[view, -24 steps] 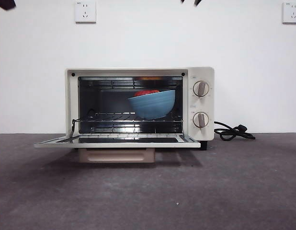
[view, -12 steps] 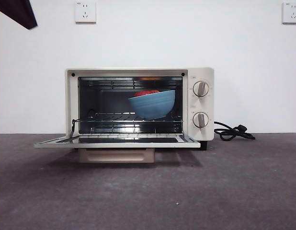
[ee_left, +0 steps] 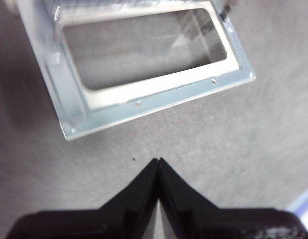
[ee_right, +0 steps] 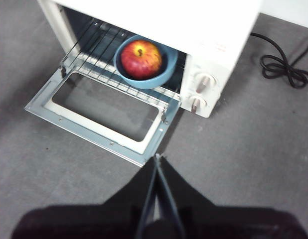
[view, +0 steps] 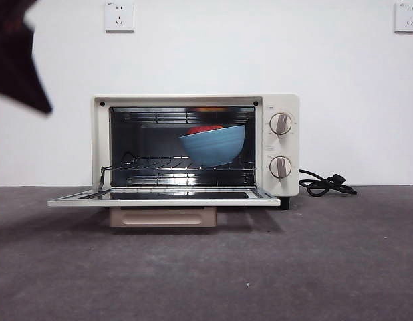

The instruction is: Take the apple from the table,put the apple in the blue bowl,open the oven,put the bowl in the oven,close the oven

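**Bowl loaded, door still down: only the closing is left**

Front view: the oven [view: 195,145] stands on the table [view: 206,267] with its door [view: 164,198] dropped flat toward the camera. The blue bowl [view: 212,145] sits on the wire rack at about 3 o'clock inside the cavity, the apple [view: 204,129] just showing above its rim. A dark blurred arm enters at 10 o'clock. Behind is a plain white wall with a socket [view: 119,16]; the cord [view: 325,183] trails at 3 o'clock.

Left wrist view: the left gripper [ee_left: 158,160] has its jaws pressed together, empty, above bare table just off the door's free edge. The door looks a stiff, light metal frame around glass; I judge its smooth edge slippery, so pushing up from under the free edge, near the handle, should serve better than pinching.

Right wrist view: the right gripper [ee_right: 157,157] is likewise pressed together and empty, well back from the oven. The table is matte and speckled, with open room all around.
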Controlling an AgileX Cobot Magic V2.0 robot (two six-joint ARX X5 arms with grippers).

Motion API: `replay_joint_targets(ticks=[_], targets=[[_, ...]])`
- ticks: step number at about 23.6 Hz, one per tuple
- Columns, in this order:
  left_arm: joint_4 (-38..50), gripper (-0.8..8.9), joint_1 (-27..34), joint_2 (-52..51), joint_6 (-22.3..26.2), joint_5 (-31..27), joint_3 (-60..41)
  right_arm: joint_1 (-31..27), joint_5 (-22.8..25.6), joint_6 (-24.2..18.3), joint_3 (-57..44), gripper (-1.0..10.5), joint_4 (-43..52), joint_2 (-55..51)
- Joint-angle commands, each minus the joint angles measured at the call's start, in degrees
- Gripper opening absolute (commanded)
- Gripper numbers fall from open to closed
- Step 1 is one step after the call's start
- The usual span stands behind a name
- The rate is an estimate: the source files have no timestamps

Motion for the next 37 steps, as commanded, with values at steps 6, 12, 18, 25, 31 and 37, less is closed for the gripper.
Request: replay_joint_targets(ticks=[6, 12, 18, 25, 31, 37], targets=[[11.58, -0.09, 8.02, 9.01, -6.99, 8.74, -10.51, 0.0, 0.11, 5.92, -21.73, -0.2, 8.66, -16.11], [19.12, -0.09, 8.46, 19.23, -9.79, 9.77, -10.64, 0.0, 0.11, 8.31, -23.37, -0.1, 8.02, -20.46], [28.39, -0.08, 8.46, 24.39, -18.45, 10.91, -10.64, 0.0, 0.11, 9.75, -23.37, -0.1, 7.34, -20.96], [33.2, -0.08, 8.5, 24.55, -24.09, 8.96, -10.62, 0.0, 0.11, 9.9, -23.37, -0.1, 7.28, -20.92], [35.89, -0.08, 8.39, 24.55, -26.18, 16.13, -10.54, 0.0, 0.09, 9.9, -23.37, -0.1, 7.28, -20.92], [49.51, -0.08, 8.39, 24.52, -37.66, 22.67, -9.99, 0.0, 0.04, 9.92, -23.37, -0.1, 8.79, -20.92]])
